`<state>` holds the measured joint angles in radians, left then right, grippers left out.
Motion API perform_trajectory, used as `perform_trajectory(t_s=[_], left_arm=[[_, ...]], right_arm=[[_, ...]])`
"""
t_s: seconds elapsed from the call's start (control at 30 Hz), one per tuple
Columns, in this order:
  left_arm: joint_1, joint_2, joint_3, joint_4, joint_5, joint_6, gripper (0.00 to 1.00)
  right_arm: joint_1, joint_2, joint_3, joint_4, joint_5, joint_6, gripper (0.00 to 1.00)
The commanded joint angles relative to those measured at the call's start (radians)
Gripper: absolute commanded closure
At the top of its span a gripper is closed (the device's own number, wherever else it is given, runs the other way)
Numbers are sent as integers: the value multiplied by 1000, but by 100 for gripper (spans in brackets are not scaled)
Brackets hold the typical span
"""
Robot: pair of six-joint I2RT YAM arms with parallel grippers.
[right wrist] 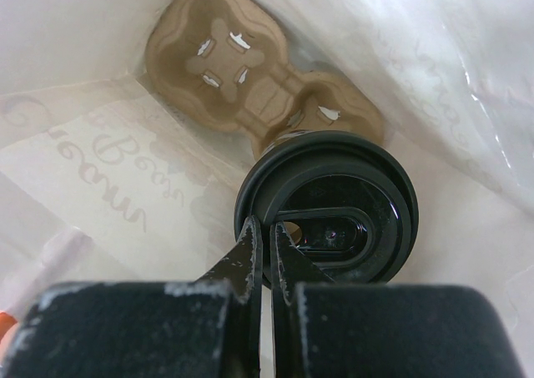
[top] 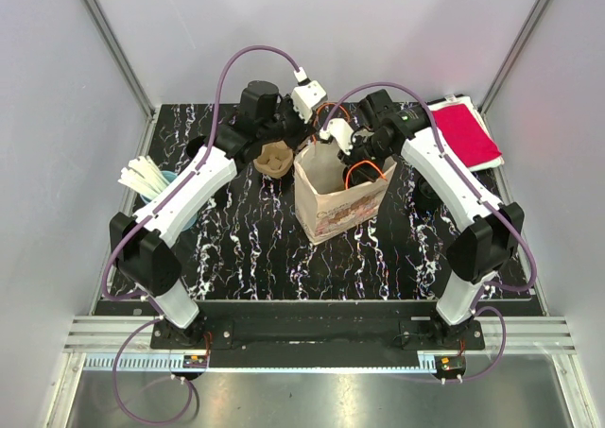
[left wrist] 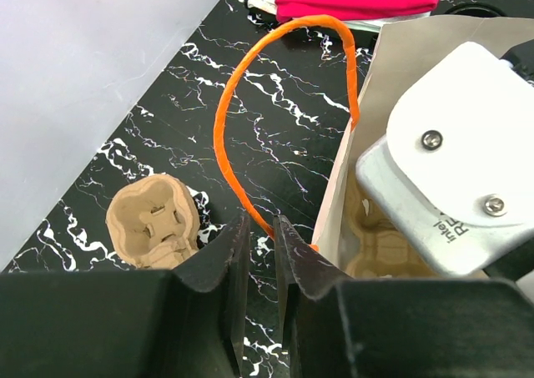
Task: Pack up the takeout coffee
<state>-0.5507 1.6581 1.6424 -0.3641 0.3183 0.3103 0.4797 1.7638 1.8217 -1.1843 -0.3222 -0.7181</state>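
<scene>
Lid point(right wrist: 334, 199) sits in bag point(right wrist: 100, 173), touching tips of clenched right gripper point(right wrist: 265, 232); left gripper point(left wrist: 260, 228) pinches orange handle point(left wrist: 227, 103).

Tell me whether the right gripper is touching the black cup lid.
Touching. Right wrist view: the right gripper's closed tips touch the black cup lid.

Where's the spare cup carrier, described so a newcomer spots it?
Find the paper bag standing mid-table. Just off its far-left corner, a small tan cardboard carrier lies on the black marbled tabletop. Unlike the bagged carrier, it sits outside and holds no cup.
</scene>
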Motion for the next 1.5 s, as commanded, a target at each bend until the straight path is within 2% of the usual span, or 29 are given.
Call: perform_trajectory(t_s=[0.0, 1.2, 1.47], left_arm=[[8, -8, 20, 51, 22, -17, 80], [8, -14, 30, 50, 57, -65, 82], [6, -23, 27, 47, 68, -86, 83]], right_arm=[[5, 13, 14, -11, 25, -23, 100], [7, 11, -59, 83, 20, -1, 100], [7, -12, -99, 147, 35, 8, 100]])
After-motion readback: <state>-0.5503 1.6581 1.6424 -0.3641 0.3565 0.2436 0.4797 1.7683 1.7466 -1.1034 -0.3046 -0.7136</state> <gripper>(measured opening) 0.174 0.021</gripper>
